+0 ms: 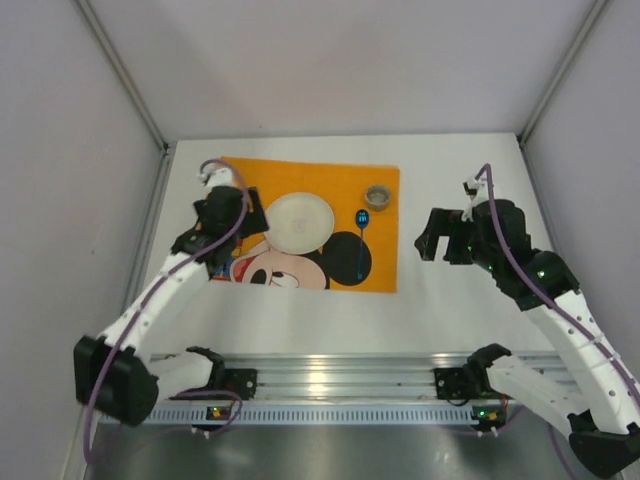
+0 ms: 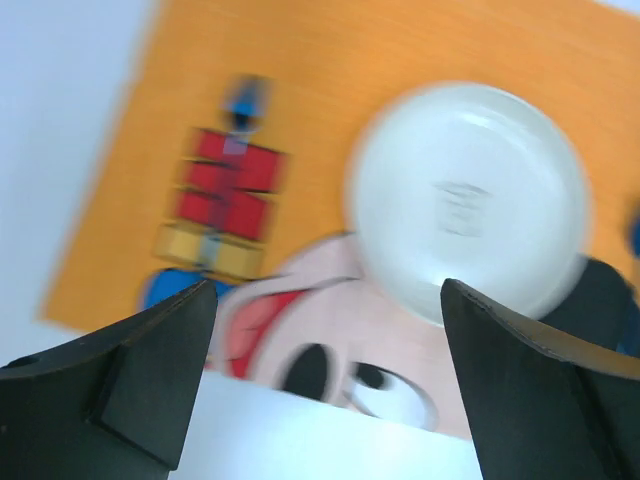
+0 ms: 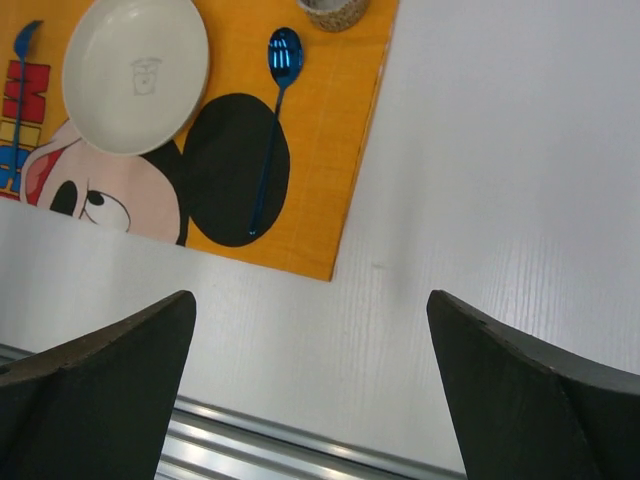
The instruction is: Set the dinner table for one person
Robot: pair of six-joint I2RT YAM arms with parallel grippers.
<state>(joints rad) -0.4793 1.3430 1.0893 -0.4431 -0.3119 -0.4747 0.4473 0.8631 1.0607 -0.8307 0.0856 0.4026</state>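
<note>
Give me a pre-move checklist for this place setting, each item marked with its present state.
1. The round white plate lies on the orange cartoon-mouse placemat: ok.
2. The blue metallic spoon lies right of the plate, on the placemat: ok.
3. The small grey cup sits at the placemat's far right corner: ok.
4. The blue utensil left of the plate is a fork: cannot tell.
5. The left gripper is open and empty: ok.
6. The right gripper is open and empty over the white tabletop: ok.

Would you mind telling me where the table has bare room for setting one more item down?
Widest bare patch: the dinner table right of the placemat, under the open right gripper. A narrower strip runs between the placemat's near edge and the aluminium rail. Crowded: the placemat itself, with plate, blue spoon and small cup, left gripper above.
</note>
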